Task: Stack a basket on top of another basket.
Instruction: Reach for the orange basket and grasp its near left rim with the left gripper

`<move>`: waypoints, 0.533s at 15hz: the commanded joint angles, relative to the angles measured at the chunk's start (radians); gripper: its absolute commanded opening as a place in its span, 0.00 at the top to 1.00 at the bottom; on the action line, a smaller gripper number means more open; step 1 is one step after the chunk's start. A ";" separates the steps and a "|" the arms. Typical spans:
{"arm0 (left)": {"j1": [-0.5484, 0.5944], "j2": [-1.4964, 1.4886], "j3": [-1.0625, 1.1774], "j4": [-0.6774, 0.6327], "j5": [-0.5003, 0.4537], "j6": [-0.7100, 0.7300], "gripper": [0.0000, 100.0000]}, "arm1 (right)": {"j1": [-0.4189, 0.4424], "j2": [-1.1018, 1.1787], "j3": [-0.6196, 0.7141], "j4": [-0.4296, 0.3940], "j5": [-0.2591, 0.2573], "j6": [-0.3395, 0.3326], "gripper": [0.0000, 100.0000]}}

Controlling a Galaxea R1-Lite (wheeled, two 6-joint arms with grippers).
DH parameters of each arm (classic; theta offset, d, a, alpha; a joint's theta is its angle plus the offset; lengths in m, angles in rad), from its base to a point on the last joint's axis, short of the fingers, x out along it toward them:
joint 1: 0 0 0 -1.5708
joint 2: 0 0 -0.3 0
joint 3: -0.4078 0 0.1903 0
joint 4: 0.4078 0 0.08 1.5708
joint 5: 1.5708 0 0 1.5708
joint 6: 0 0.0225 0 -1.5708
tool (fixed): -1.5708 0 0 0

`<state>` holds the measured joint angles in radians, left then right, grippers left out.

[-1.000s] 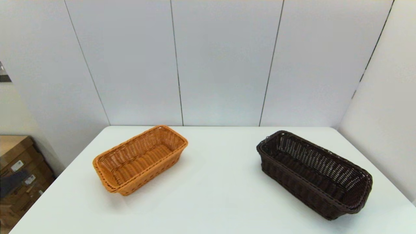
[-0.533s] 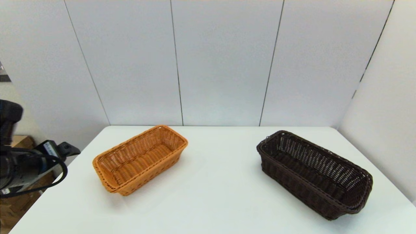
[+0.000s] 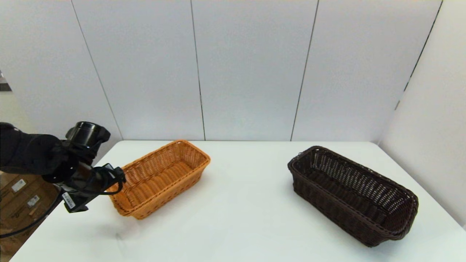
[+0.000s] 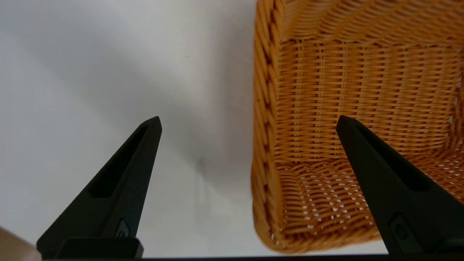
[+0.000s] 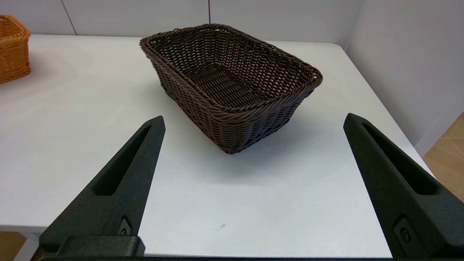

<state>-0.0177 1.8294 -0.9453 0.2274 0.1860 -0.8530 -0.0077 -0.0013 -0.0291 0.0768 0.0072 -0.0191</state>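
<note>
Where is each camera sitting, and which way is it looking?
Head view: high on the robot, looking down at the white table; the left arm shows, its left gripper by the orange-tan woven wicker basket.
Left wrist view: behind open fingers, above that basket's rim.
Right wrist view: right gripper low at the table's edge, open, facing the dark brown woven wicker basket.
Shared: head and right wrist show both baskets.

Backing a white table [image 3: 240, 218] with pale panelled walls [image 3: 247, 69] (cardboard boxes [image 3: 20, 198] sitting left, wooden floor [image 5: 447, 152] showing right).
</note>
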 commanded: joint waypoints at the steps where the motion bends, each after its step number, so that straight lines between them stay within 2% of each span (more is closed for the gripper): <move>1: -0.004 0.116 -0.073 0.043 -0.089 -0.015 0.00 | 0.000 0.001 0.002 -0.002 0.000 0.001 0.00; 8: 0.001 0.185 -0.096 0.073 -0.157 -0.035 0.00 | 0.000 0.001 0.002 -0.002 0.000 0.001 0.00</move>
<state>-0.0206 1.9921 -1.0411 0.2981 0.0291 -0.8836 -0.0077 -0.0013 -0.0274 0.0749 0.0072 -0.0177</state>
